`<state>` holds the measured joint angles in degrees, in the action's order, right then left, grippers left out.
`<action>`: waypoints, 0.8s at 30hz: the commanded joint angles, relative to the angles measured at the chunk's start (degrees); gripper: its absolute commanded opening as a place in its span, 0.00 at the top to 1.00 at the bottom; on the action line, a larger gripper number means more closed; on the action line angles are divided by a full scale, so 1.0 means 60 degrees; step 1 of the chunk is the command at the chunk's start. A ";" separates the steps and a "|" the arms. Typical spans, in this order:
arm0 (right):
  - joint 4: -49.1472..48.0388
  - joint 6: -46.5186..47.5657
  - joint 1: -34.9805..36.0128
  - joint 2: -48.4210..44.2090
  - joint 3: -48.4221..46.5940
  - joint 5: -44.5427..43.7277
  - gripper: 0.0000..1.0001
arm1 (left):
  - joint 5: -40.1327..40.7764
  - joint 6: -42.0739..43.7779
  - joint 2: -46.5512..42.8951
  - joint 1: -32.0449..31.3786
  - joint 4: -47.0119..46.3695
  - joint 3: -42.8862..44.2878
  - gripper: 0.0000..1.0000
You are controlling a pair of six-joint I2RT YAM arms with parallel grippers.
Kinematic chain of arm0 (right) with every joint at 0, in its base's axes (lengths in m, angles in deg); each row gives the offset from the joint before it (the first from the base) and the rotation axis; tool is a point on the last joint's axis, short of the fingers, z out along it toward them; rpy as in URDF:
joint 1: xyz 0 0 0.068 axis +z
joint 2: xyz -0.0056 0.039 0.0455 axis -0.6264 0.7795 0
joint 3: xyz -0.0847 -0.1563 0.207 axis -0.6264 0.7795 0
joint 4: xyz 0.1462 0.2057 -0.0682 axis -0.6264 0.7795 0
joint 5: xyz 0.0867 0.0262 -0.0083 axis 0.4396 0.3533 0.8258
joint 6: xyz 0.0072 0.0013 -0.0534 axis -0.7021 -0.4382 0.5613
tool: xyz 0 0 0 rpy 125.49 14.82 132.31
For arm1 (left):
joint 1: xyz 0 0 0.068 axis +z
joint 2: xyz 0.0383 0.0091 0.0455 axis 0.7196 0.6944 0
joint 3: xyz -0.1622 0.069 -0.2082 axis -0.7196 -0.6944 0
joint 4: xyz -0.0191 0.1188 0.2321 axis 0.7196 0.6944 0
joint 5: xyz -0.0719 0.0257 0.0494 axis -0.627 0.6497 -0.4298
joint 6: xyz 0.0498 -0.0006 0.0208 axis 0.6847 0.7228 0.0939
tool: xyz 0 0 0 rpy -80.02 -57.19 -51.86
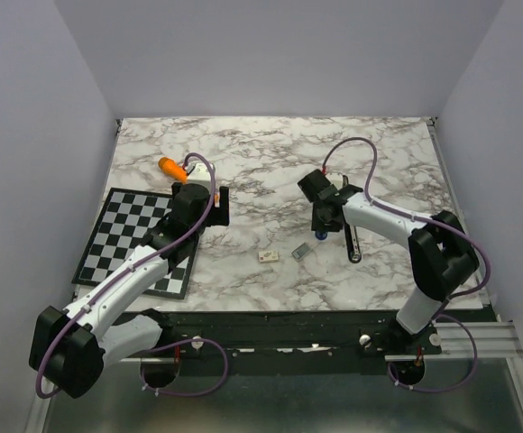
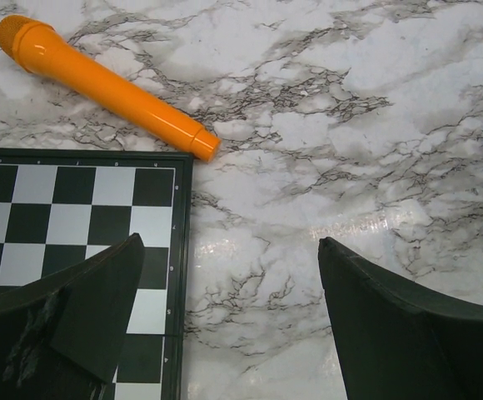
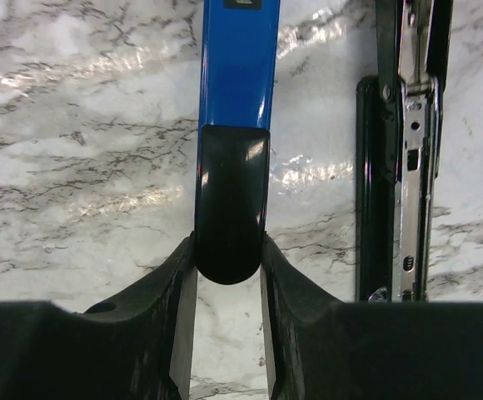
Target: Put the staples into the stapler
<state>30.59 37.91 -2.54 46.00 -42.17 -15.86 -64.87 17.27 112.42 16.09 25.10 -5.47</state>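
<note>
Nearest the bases, the staples [image 1: 301, 252] are seen lying flat on the marble table [image 1: 270, 180], just beside a small whitish box [image 1: 267, 256] and touched by neither arm. The strip may be judged light, stiff yet brittle (it could break into shorter pieces if bent), and slippery on the smooth top. It would best be pinched across its narrow width, by the long edges. Just beyond, the stapler [image 3: 408, 167] lies opened out with its chrome rail showing, and the right gripper [image 3: 229, 250] is clamped on the rounded black end of a separate blue object. Farther off to the left, the left gripper [image 2: 229, 275] hangs wide open and empty over the chessboard [image 2: 58, 208] edge, with an orange microphone [image 2: 100, 83] beyond.
</note>
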 commanded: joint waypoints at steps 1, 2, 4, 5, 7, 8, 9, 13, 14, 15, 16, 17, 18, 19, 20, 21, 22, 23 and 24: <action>0.0125 0.1689 -0.0050 0.0252 -0.0936 0.0053 0.78 | 0.0103 0.0157 0.0033 0.0052 -0.0228 0.0116 0.07; 0.0125 0.1882 -0.0050 0.0427 -0.1271 0.0052 0.77 | 0.0117 0.0172 0.0004 0.0052 -0.0214 0.0116 0.07; 0.0096 0.2350 -0.0050 0.0662 -0.1595 0.0053 0.76 | 0.0132 0.0201 -0.0055 0.0052 -0.0214 0.0116 0.07; 0.0095 0.2454 -0.0065 0.0808 -0.1771 0.0081 0.76 | 0.0147 0.0230 -0.0084 0.0052 -0.0228 0.0101 0.07; 0.0052 0.2703 -0.0065 0.1233 -0.2239 0.0184 0.73 | 0.0161 0.0289 -0.0143 0.0052 -0.0228 0.0057 0.07; 0.0037 0.2733 -0.0065 0.1379 -0.2386 0.0242 0.72 | 0.0176 0.0304 -0.0157 0.0038 -0.0243 0.0042 0.07; 0.0022 0.2806 -0.0065 0.1700 -0.2678 0.0286 0.70 | 0.0220 0.0318 -0.0186 0.0067 -0.0272 0.0028 0.07; 0.0226 0.3055 -0.0051 0.2171 -0.3410 0.0637 0.60 | 0.0206 0.0348 -0.0333 0.0067 -0.0287 -0.0031 0.06; 0.0343 0.3085 -0.0065 0.2172 -0.3558 0.0696 0.56 | 0.0206 0.0333 -0.0391 0.0067 -0.0287 -0.0060 0.06; 0.0431 0.3143 -0.0065 0.2114 -0.3632 0.0769 0.52 | 0.0220 0.0304 -0.0479 0.0067 -0.0287 -0.0104 0.05; 0.0476 0.3274 -0.0065 0.1910 -0.3676 0.0886 0.46 | 0.0249 0.0275 -0.0523 0.0067 -0.0272 -0.0119 0.04; 0.0505 0.3348 -0.0065 0.1763 -0.3648 0.0902 0.42 | 0.0235 0.0231 -0.0582 0.0067 -0.0287 -0.0148 0.04; 0.0477 0.3421 -0.0065 0.1602 -0.3589 0.0946 0.38 | 0.0249 0.0158 -0.0698 0.0067 -0.0287 -0.0192 0.03; 0.0491 0.3581 -0.0065 0.1383 -0.3502 0.0989 0.33 | 0.0249 0.0085 -0.0772 0.0067 -0.0287 -0.0221 0.02; 0.0491 0.3670 -0.0065 0.1018 -0.3341 0.1077 0.31 | 0.0249 0.0041 -0.0816 0.0067 -0.0330 -0.0250 0.02; 0.0505 0.3758 -0.0065 0.0782 -0.3238 0.1165 0.30 | 0.0249 -0.0003 -0.0903 0.0067 -0.0374 -0.0280 0.01; 0.0520 0.3933 -0.0051 0.0592 -0.3150 0.1441 0.30 | 0.0249 -0.0091 -0.0948 0.0067 -0.0389 -0.0280 0.01; 0.0549 0.4021 -0.0065 0.0416 -0.2903 0.1604 0.30 | 0.0264 -0.0164 -0.0977 0.0067 -0.0404 -0.0280 0.01; 0.0535 0.4095 -0.0051 -0.0007 -0.2741 0.1779 0.30 | 0.0293 -0.0208 -0.1050 0.0067 -0.0433 -0.0251 0.01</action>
<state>32.38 58.67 -2.76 53.30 -61.47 -10.16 -64.74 17.92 108.00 16.09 24.05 -6.12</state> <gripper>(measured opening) 0.700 0.987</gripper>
